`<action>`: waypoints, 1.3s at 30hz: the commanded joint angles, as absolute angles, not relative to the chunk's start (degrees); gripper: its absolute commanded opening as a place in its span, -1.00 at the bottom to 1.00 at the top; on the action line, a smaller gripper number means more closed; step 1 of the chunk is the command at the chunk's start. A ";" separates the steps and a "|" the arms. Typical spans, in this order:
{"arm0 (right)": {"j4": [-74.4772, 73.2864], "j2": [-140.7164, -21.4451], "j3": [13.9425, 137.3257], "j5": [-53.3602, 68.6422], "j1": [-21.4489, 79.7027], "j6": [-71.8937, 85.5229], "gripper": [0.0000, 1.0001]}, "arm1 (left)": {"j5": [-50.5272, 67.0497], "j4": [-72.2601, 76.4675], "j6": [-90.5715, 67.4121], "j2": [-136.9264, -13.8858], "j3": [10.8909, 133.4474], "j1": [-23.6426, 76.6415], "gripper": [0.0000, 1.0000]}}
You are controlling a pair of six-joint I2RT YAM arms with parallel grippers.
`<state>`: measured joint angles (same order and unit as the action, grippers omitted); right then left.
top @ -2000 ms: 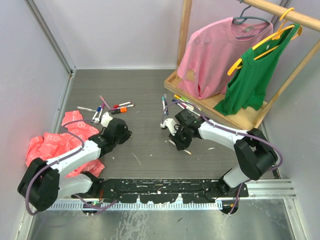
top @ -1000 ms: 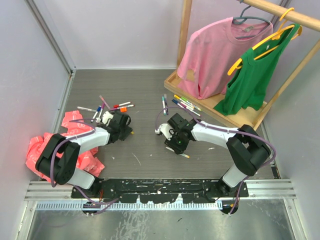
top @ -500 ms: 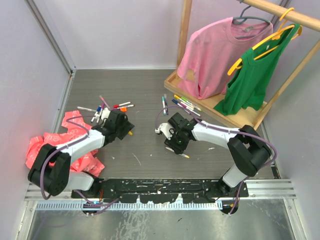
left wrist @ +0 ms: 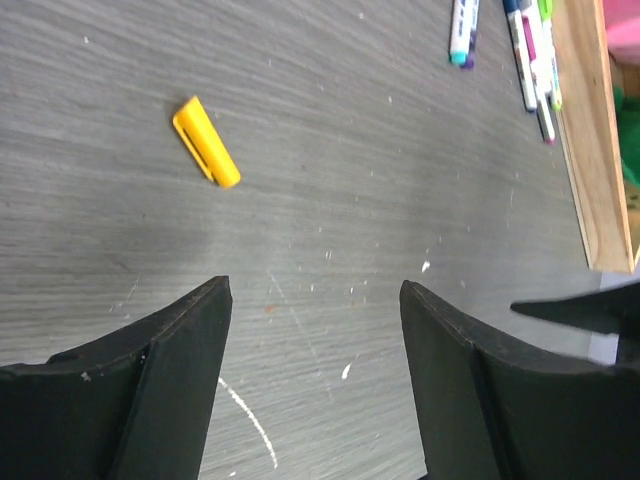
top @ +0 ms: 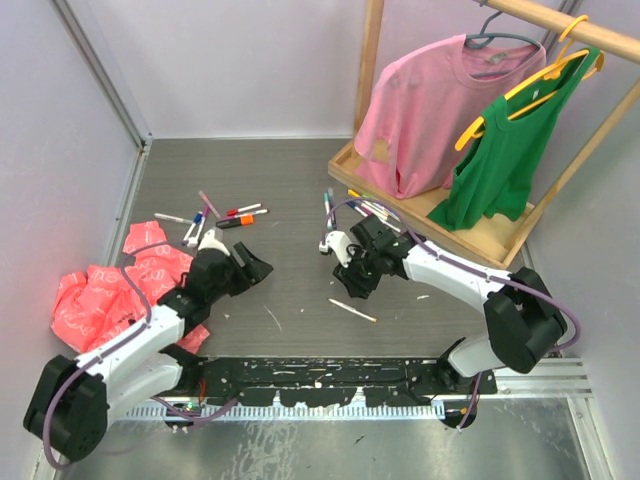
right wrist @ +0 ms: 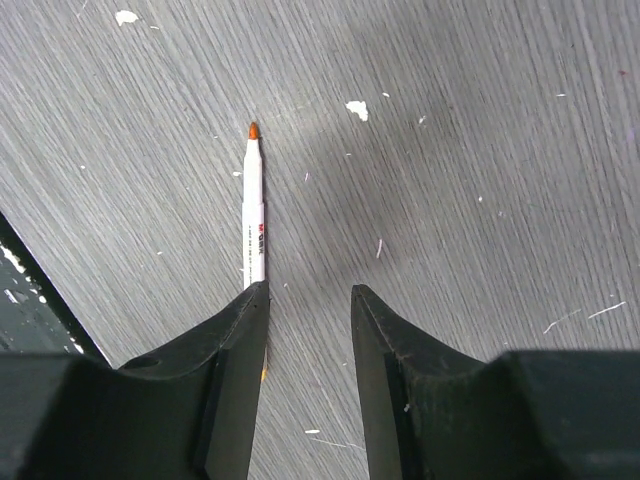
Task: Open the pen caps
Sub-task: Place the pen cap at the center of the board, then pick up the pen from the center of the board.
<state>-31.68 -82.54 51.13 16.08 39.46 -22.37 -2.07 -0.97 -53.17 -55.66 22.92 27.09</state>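
A yellow pen cap point(left wrist: 205, 155) lies loose on the grey table, ahead and to the left of my left gripper point(left wrist: 313, 285), which is open with only bare table between its fingers. An uncapped white pen point(right wrist: 255, 215) with an orange tip lies flat just beyond my right gripper point(right wrist: 308, 290), which is also open and holds nothing. From above, that pen point(top: 353, 310) rests below the right gripper point(top: 358, 282), while the left gripper point(top: 252, 268) sits to the left. More capped pens point(top: 215, 215) lie in a cluster at the left, others point(top: 372, 208) by the rack.
A crumpled pink cloth point(top: 100, 295) lies at the left beside the left arm. A wooden clothes rack point(top: 480, 235) with a pink shirt point(top: 440, 110) and a green top point(top: 510, 150) stands at the right. Its base edge point(left wrist: 590, 130) shows in the left wrist view.
My left gripper has opened and let go of the yellow cap. My right gripper has opened, leaving the uncapped pen on the table.
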 commanded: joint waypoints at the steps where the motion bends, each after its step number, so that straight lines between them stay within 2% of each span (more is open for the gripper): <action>1: -30.88 -81.48 52.87 21.30 38.77 -23.23 -0.12 | 3.87 9.54 -48.96 -48.65 17.33 26.84 0.40; 9: -31.94 -82.80 54.34 25.98 38.45 -23.28 -0.12 | 9.11 9.85 -48.61 -40.30 13.67 26.79 0.40; 13: -29.86 -82.18 55.43 24.10 36.78 -21.16 -0.11 | 8.64 10.12 -48.37 -37.75 12.31 26.81 0.46; 16: -24.97 -82.10 56.73 19.38 36.39 -19.76 -0.11 | 8.32 11.19 -47.69 -35.91 11.13 26.80 0.66; 18: -22.05 -84.34 59.26 15.81 36.22 -19.33 -0.07 | 8.22 11.82 -47.64 -34.42 10.15 26.82 0.88; 20: -21.27 -89.00 64.50 13.48 35.97 -17.58 -0.06 | 8.17 11.51 -47.64 -32.65 9.42 26.81 0.98; 26: -23.75 -106.46 84.87 -0.06 35.97 -4.70 -0.01 | 7.47 6.60 -46.88 -27.20 8.66 26.81 0.96; 30: -29.01 -117.19 97.80 -3.20 35.57 -1.15 -0.06 | 6.63 2.86 -46.52 -22.96 8.70 26.81 0.96; 39: -29.60 -125.48 106.25 -3.03 31.92 2.35 -0.19 | 4.18 -3.41 -44.84 -15.99 8.70 26.73 0.96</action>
